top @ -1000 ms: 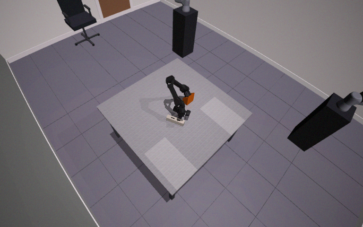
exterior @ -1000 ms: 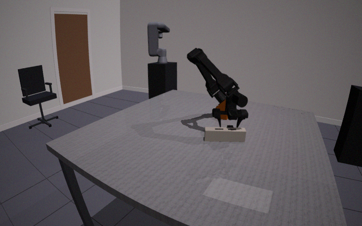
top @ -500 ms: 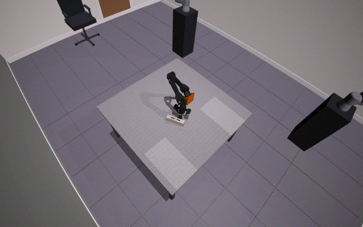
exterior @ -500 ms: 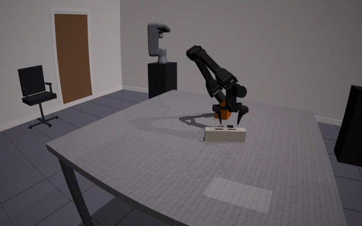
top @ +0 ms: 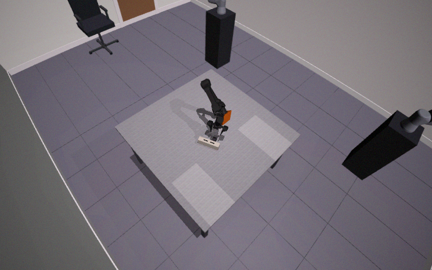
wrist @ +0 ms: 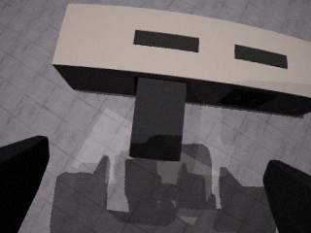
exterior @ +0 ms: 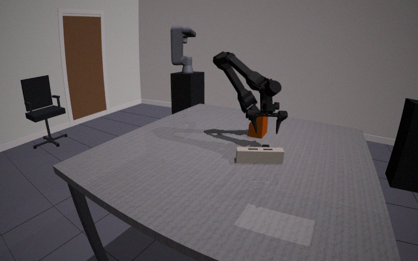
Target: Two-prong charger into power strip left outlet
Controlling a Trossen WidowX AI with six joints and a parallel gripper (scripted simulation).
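Note:
The beige power strip [top: 208, 142] [exterior: 259, 155] [wrist: 97, 46] lies flat on the grey table [top: 159, 133] [exterior: 154, 184], with two dark slot-shaped marks on its top. The dark two-prong charger [wrist: 158, 116] [exterior: 265, 145] is plugged into the strip's far side, below the left mark in the wrist view. Its prongs do not show. My gripper [top: 217, 133] [exterior: 266, 131] [wrist: 161, 161] is open wide and empty. It hangs above the charger and just behind the strip, with one finger on each side.
An orange block [top: 226, 117] [exterior: 260, 129] stands on the table right behind the gripper. Two lighter rectangular patches [top: 264, 136] [top: 202, 190] [exterior: 274, 224] mark the table top. Black pedestals [top: 217, 37] [top: 378, 149] and an office chair [top: 92, 22] stand on the floor around the table.

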